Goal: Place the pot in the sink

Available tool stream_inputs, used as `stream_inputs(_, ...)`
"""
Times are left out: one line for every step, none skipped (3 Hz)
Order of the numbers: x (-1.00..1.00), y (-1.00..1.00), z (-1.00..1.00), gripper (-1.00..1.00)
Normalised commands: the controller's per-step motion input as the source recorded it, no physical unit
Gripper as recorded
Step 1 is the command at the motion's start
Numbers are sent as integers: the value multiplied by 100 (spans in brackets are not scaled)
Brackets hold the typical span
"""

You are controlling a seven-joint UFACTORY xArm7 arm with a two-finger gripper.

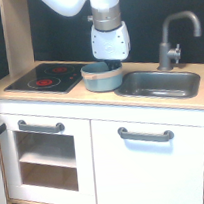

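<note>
My tool reaches down into the pot, which sits on the table between the stovetop and the sink, but I cannot tell whether it grips, so a loose hold might drop the pot on the sink's near rim.

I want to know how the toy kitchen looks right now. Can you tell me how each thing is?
pot: upright on the countertop between stovetop and sink, not in the sink yet.
sink: nothing in it.
hand: down at the pot's back rim; open or shut cannot be told.
stovetop: red rings showing, nothing on it.
faucet: no water running.
cabinet door: closed.
</note>
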Motion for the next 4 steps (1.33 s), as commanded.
stream_inputs(17, -28, 100, -100)
stream_inputs(28, -34, 38, -100)
stream_inputs(0, -16, 35, -100)
stream_inputs(3, -39, 56, -100)
